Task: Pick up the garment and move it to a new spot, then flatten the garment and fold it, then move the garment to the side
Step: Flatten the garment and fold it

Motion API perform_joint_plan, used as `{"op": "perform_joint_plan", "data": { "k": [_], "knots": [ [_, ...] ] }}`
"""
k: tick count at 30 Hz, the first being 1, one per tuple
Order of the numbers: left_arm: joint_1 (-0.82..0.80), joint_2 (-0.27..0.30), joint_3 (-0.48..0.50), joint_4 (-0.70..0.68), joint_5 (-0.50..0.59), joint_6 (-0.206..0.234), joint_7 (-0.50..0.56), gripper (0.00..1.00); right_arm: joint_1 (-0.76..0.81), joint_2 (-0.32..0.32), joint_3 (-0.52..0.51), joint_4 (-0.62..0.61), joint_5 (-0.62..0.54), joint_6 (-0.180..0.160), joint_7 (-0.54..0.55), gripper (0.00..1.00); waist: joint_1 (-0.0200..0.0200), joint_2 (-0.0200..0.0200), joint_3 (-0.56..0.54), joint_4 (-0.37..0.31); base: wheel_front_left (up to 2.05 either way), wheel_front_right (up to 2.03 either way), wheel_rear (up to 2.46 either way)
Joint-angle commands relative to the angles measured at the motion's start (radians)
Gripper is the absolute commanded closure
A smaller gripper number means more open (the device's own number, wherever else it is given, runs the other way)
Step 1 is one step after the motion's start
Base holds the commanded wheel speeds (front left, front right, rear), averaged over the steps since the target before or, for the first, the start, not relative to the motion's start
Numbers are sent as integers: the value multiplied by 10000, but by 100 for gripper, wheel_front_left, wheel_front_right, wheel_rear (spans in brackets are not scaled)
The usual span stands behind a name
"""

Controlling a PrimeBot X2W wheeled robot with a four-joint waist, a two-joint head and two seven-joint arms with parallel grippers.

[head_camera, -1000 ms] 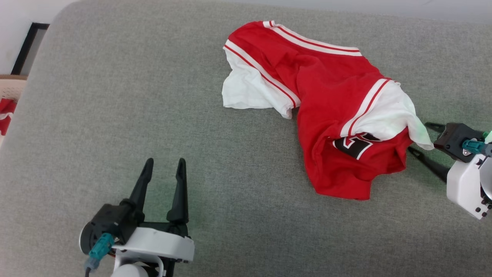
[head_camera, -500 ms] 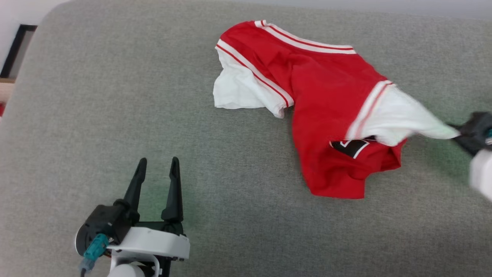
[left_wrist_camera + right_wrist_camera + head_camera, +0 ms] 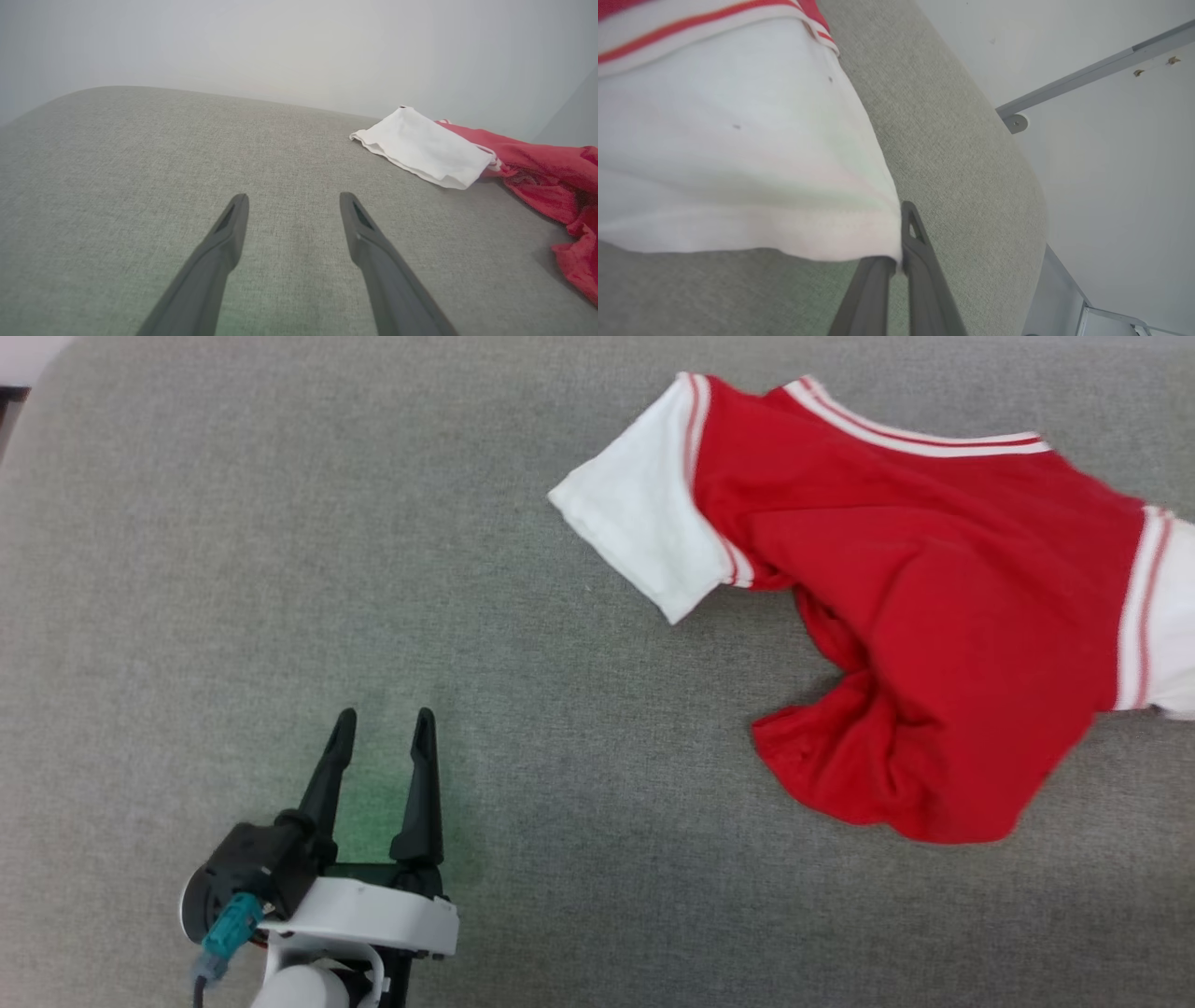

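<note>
Two end effectors noted. The left end effector [image 3: 385, 714] sat over bare grey fabric at the near left of the counter [image 3: 187, 569] in the head view. Its two dark fingers [image 3: 329, 775] stood wide apart with nothing between them. The left wrist view gave the same reading: both fingers parted, only grey counter fabric in the gap, and a pale wall [image 3: 280, 46] behind the far edge. Whether the fingertips touched the fabric could not be told.

The garment [image 3: 934, 588] lay on the far right part of the counter, well apart from the left end effector. Its red body was spread across the upper part and gathered into loose folds at the near edge. One white sleeve [image 3: 644, 518] lay flat, pointing toward the left of the head view. Red-and-white striped trim [image 3: 915, 437] ran along the far edge of the red body. The other white sleeve [image 3: 1172, 616], bordered by the same stripes, ran out past the right edge of the head view.

The right end effector [image 3: 900, 254] appeared in the right wrist view, fingers closed together on the hem at a corner of that second sleeve. White cloth fanned out from the pinch point toward the striped trim, with a shadow on the counter beneath it. Past the rounded counter edge were a pale wall and a grey metal rail [image 3: 1087, 70].
</note>
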Motion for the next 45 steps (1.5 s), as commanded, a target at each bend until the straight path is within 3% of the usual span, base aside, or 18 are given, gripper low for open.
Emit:
{"op": "perform_joint_plan", "data": {
  "k": [1, 6, 7, 8, 9, 10, 17, 21, 24, 27, 30, 34, 45],
  "knots": [
    [-82, 6, 40, 53, 58, -66, -1, 0, 162, 117, -141, 303, -97, -18, -79, 100, -1, 0, 76, 43, 0, 0, 0],
    [-201, 42, 84, 147, 107, -153, -1, 0, 204, 553, -620, 1730, -449, -18, -310, 100, -1, 0, 192, 126, 0, 0, 0],
    [-222, 62, 72, 177, 100, -187, -1, 0, 187, 681, -772, 1986, -468, -18, -425, 91, -1, 0, 191, 125, 0, 0, 0],
    [-262, 100, 42, 210, 95, -200, 23, 0, 191, 790, -887, 2221, -532, -18, -556, 62, -1, 0, 181, 112, 0, 0, 0],
    [-327, 164, 18, 241, 116, -268, 54, 0, 208, 891, -1004, 2444, -589, -18, -711, 26, -1, 0, 151, 86, 0, 0, 0],
    [-406, 252, 5, 256, 132, -285, 98, 0, 243, 1017, -1166, 2647, -591, -18, -870, 0, -1, 0, 98, 43, 0, 0, 0],
    [-1670, 1185, -39, -135, 323, -820, 1076, 0, 950, 1124, -2467, 3982, -643, -18, -2052, 0, -1, 0, -388, -490, 0, 0, 0],
    [-2944, 1798, -236, -60, 232, -1381, 2230, 0, 1379, 1849, -4049, 4104, 601, -16, -2879, 0, -1, 0, -573, -1030, 0, 0, 0],
    [-3955, 2079, -451, 374, -319, -1715, 3467, 0, 1845, 2656, -5170, 3067, 1712, -18, -3075, 0, -1, 0, -621, -1576, 0, 0, 0],
    [-4873, 2215, -591, 1164, -1262, -1877, 5142, 0, 2609, 3594, -6066, 968, 2230, -16, -3093, 0, -1, 0, -554, -2145, 0, 0, 0],
    [-5729, 2105, -508, 2335, -2472, -1922, 7225, 0, 3647, 4469, -6627, -950, 2096, -16, -3097, 0, -1, 0, -433, -2611, 0, 0, 0],
    [-6886, 2385, -625, 3796, -3078, -1835, 9545, 0, 4571, 5223, -6575, -2710, 1546, -16, -3100, 0, -1, 0, -187, -3137, 0, 0, 0],
    [-8908, 2506, -719, 6837, -3428, -1566, 11558, 0, 5348, 5894, -6945, -4240, 238, -16, -2819, 0, -1, 0, 508, -4008, 0, 0, 0]
  ]
}}
